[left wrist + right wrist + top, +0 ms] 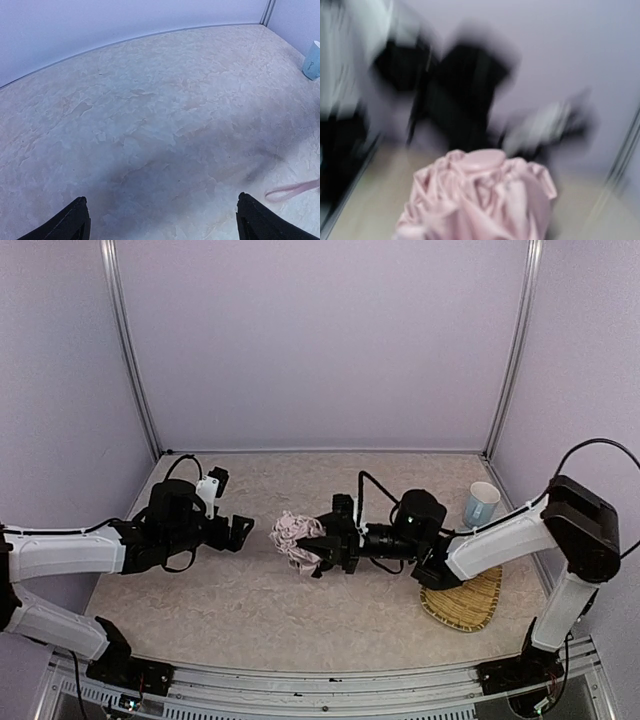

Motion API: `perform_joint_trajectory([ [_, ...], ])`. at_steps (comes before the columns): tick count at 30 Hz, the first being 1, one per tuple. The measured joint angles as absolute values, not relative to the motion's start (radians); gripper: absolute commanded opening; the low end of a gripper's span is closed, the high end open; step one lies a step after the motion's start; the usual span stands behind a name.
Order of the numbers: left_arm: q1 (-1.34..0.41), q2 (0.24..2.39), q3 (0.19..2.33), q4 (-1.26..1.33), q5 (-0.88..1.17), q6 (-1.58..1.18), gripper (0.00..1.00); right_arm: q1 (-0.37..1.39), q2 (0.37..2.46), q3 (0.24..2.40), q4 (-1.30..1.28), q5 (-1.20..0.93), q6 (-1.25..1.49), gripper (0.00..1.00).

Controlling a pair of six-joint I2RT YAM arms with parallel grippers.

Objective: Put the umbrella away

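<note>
The umbrella (295, 536), a crumpled pale pink bundle, is held in the air above the middle of the table (250, 610) with the right gripper (318, 542) clamping its end, while the left gripper (245, 532) is hanging wide open just beside it and a pale blue cup (481, 503), its mark unreadable, is standing beyond a woven tray (470, 605)

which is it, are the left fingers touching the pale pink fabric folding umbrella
Apart. The top view shows bare table between the open left fingers and the pale pink umbrella.
</note>
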State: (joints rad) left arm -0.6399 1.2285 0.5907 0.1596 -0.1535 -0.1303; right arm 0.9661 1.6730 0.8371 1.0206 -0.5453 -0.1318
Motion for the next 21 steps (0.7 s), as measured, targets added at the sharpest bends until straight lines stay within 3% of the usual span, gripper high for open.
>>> perform_joint_trajectory([
  [5, -0.64, 1.251, 0.595, 0.157, -0.154, -0.13, 0.99, 0.923, 1.966, 0.651, 1.291, -0.567, -0.025, 0.01],
  [11, -0.64, 1.277, 0.62, 0.147, -0.154, -0.129, 0.99, 0.893, 2.026, 0.593, 1.532, -0.558, 0.08, 0.0],
  [14, -0.64, 1.277, 0.627, 0.147, -0.154, -0.127, 0.99, 0.892, 1.993, 0.601, 1.469, -0.553, 0.084, 0.01],
  [21, -0.64, 1.277, 0.63, 0.139, -0.155, -0.126, 0.99, 0.884, 1.809, 0.745, 1.043, -0.587, 0.072, 0.02],
])
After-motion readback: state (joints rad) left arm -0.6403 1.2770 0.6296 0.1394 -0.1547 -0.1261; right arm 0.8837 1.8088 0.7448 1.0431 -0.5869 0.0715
